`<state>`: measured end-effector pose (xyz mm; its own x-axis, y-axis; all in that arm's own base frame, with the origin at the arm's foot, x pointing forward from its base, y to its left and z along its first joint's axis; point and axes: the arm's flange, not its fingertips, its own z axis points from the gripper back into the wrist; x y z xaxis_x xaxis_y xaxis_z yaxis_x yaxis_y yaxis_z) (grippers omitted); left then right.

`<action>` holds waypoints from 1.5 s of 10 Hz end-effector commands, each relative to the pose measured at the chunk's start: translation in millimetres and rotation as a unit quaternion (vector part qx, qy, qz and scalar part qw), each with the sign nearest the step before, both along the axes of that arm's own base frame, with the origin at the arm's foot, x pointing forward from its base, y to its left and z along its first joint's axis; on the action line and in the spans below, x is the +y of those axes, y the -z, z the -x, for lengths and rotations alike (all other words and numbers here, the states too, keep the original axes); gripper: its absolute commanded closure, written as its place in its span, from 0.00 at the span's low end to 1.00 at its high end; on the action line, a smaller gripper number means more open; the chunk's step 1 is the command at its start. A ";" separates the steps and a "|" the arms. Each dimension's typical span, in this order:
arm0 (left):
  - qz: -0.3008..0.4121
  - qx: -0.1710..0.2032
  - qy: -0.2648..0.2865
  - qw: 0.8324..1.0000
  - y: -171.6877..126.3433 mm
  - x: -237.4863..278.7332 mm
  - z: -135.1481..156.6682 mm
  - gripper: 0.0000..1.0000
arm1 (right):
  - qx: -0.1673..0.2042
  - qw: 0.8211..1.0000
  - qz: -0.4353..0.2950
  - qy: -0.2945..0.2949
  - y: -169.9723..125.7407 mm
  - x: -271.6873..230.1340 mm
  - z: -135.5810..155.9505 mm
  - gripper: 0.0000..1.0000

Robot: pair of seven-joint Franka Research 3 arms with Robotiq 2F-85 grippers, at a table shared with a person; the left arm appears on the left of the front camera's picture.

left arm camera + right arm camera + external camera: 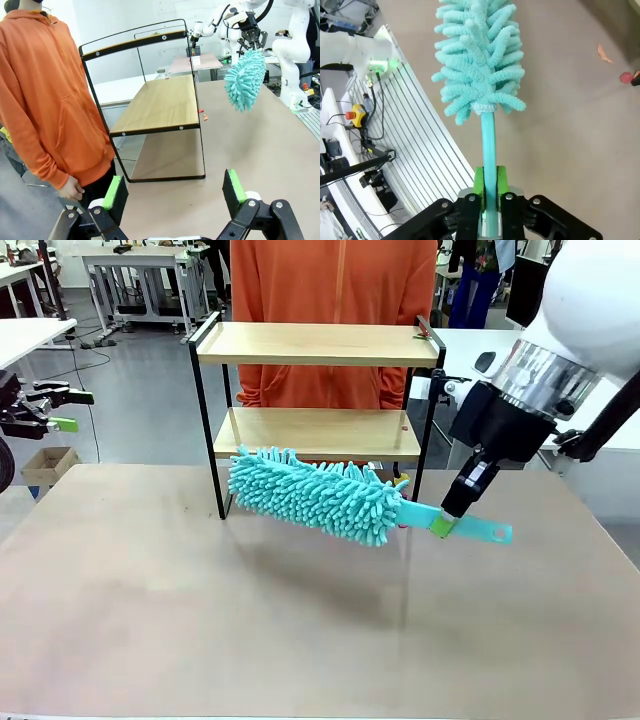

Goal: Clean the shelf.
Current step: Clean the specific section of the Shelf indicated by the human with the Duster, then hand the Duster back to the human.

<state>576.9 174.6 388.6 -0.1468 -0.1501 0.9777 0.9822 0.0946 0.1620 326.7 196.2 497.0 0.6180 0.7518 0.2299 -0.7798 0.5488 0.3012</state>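
The shelf (320, 345) stands at the far side of the table, two light wooden boards in a thin black frame; the left wrist view has its lower board (160, 105). My right gripper (445, 523) is shut on the handle of a fluffy teal duster (315, 495), held level just in front of the shelf's legs and above the table. In the right wrist view the handle runs up between the green pads (479, 181) to the duster head (480, 60). My left gripper (72, 410) hangs open and holds nothing off the table's left side, seen close in its own view (173, 190).
A person in an orange hoodie (335, 280) stands right behind the shelf, one hand (72, 189) hanging low. Small red and orange scraps (202, 114) lie on the table by the shelf's foot. A cardboard box (45, 465) sits on the floor at left.
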 end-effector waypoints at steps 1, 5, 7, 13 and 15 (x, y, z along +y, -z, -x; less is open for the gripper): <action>0.002 -0.002 0.000 1.000 -3.2 0.1 2.4 0.00 | -0.001 1.000 0.002 0.005 2.2 -2.3 2.3 0.87; 0.002 -0.002 0.000 1.000 -3.2 0.1 2.4 0.00 | -0.001 1.000 0.002 0.005 2.2 -2.3 2.3 0.87; 0.002 -0.002 0.000 1.000 -3.2 0.1 2.4 0.00 | -0.001 1.000 0.002 0.005 2.2 -2.3 2.3 0.87; -0.002 0.017 -0.022 1.000 -31.1 -22.2 39.5 0.00 | 0.000 0.993 -0.064 -0.101 11.7 -29.0 -52.6 0.87; -0.016 0.019 -0.037 0.999 -52.1 -73.5 102.2 0.00 | -0.029 0.972 -0.108 -0.204 19.1 -48.4 -72.5 0.87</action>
